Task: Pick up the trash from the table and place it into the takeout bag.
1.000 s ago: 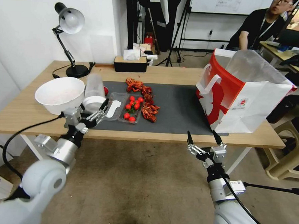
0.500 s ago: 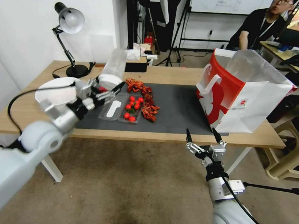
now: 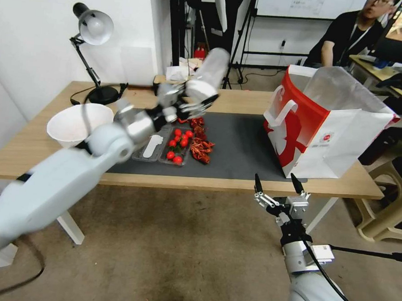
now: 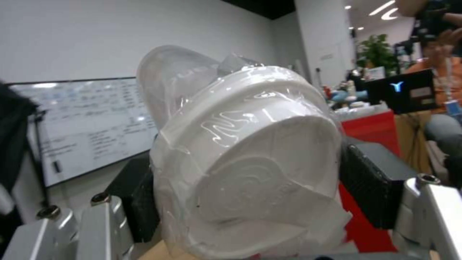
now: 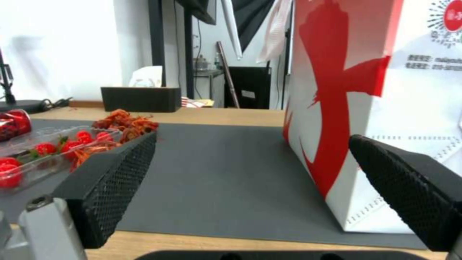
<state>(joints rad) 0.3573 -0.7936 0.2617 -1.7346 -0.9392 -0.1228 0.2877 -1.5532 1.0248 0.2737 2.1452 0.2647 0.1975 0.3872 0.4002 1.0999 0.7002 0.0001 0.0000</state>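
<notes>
You are viewing the bag (image 3: 328,130) with red print on its white side; in the right wrist view the small text and round code on the bag (image 5: 385,90) are too fine to read. The whiteboard writing in the left wrist view is also illegible.

The left gripper (image 3: 195,106) is clamping the cup (image 3: 208,79) near its white lid and is holding it in the air above the far part of the mat (image 3: 237,148), between the bowl (image 3: 78,126) and the bag. The cup's long axis is lying tilted: the lid end is pointing down toward you and the clear body is pointing up and away toward the bag side. In the left wrist view the cup (image 4: 245,159) is sitting between the two black pads (image 4: 370,184), with wrinkled film over the lid; its far end shows behind the lid.

The right gripper (image 3: 277,187) is held above table height, just in front of the near table (image 3: 257,98) edge, near the bag, with its jaws spread apart and nothing between them.

A can (image 5: 12,124) is lying on the mat, cut off at the edge of the right wrist view.
</notes>
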